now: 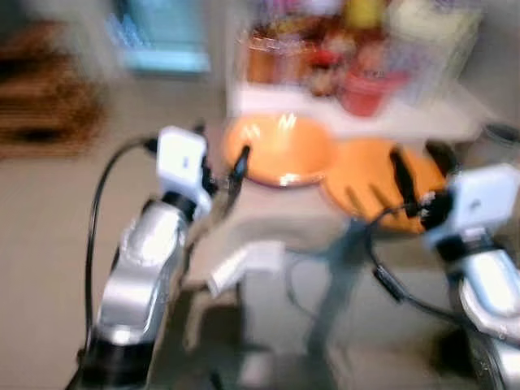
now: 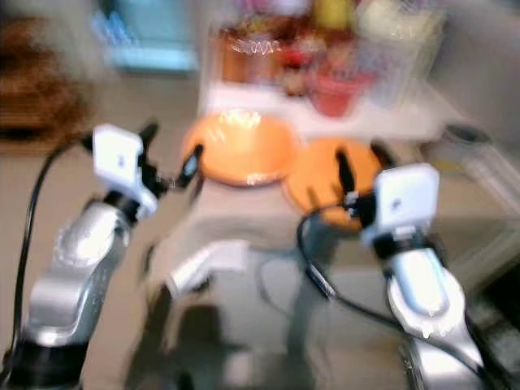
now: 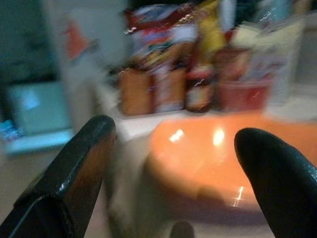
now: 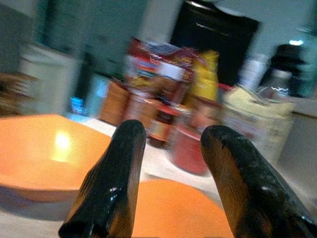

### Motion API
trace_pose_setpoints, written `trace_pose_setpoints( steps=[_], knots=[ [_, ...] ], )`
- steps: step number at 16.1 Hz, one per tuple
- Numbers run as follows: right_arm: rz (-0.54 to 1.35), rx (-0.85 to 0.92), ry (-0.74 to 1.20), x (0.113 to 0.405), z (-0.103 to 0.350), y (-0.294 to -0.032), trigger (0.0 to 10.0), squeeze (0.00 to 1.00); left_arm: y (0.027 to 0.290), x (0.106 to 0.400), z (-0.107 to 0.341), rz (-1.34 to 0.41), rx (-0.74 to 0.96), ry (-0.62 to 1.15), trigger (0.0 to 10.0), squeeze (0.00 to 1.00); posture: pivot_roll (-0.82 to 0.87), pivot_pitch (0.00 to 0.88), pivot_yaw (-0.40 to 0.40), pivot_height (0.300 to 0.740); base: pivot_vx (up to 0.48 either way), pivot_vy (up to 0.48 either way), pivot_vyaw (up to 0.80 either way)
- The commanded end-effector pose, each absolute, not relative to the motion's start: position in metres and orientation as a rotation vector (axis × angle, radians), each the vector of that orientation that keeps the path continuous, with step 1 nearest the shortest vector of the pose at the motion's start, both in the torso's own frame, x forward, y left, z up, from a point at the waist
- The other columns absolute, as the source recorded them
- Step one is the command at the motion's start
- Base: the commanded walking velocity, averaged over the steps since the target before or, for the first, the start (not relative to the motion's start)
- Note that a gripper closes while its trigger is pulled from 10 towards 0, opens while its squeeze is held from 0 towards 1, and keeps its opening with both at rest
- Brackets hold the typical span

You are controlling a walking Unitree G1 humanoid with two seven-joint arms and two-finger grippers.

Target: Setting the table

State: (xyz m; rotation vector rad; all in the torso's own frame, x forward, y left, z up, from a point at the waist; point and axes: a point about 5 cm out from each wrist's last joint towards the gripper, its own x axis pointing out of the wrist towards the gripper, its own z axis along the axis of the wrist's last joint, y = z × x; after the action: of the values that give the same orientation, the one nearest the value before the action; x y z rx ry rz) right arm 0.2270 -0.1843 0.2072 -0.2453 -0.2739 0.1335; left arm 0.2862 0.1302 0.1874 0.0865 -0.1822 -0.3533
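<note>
The whole scene is blurred. An orange bowl [image 1: 280,150] sits on the pale table [image 1: 276,215], with a flat orange plate [image 1: 370,191] next to it on the right. My left gripper [image 1: 221,150] is open at the bowl's left rim. In the left wrist view the bowl [image 3: 208,158] lies ahead between the spread fingertips [image 3: 89,144]. My right gripper [image 1: 421,166] hovers open over the plate's right part, nothing between its fingers. The right wrist view has the plate [image 4: 168,208] below the gripper [image 4: 173,144] and the bowl [image 4: 44,148] off to one side.
Snack packets, jars and a red tub [image 1: 366,89] crowd the back of the table. A small white object [image 1: 244,264] and a dark cable [image 1: 390,284] lie near the front. Brown furniture [image 1: 41,97] stands far left, a bluish screen [image 1: 162,41] behind.
</note>
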Motion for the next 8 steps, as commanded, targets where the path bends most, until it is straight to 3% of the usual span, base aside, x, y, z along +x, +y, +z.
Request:
trace_pose_setpoints(
  steps=[1, 3, 6, 8],
  knots=[
    [0.139, -0.239, -0.195, 0.222, 0.198, -0.198, 10.0, 0.00, 0.128, 0.289, 0.193, -0.356, 0.098, -0.204, 10.0, 0.00, -0.03, 0.006, -0.041, 0.740, 0.000, 0.000, 0.00],
    [0.117, -0.258, -0.186, 0.221, 0.197, -0.208, 10.0, 0.00, 0.126, 0.292, 0.193, -0.348, 0.094, -0.209, 10.0, 0.00, -0.04, 0.001, -0.042, 0.740, 0.000, 0.000, 0.00],
    [0.132, -0.175, -0.155, 0.216, 0.191, -0.200, 10.0, 0.00, 0.124, 0.291, 0.191, -0.361, 0.100, -0.206, 10.0, 0.00, -0.04, 0.000, -0.042, 0.740, 0.000, 0.000, 0.00],
    [0.143, -0.104, -0.024, 0.190, 0.167, -0.205, 10.0, 0.00, 0.125, 0.289, 0.190, -0.364, 0.121, -0.202, 10.0, 0.00, -0.04, 0.007, -0.050, 0.740, 0.000, 0.000, 0.00]
  ],
)
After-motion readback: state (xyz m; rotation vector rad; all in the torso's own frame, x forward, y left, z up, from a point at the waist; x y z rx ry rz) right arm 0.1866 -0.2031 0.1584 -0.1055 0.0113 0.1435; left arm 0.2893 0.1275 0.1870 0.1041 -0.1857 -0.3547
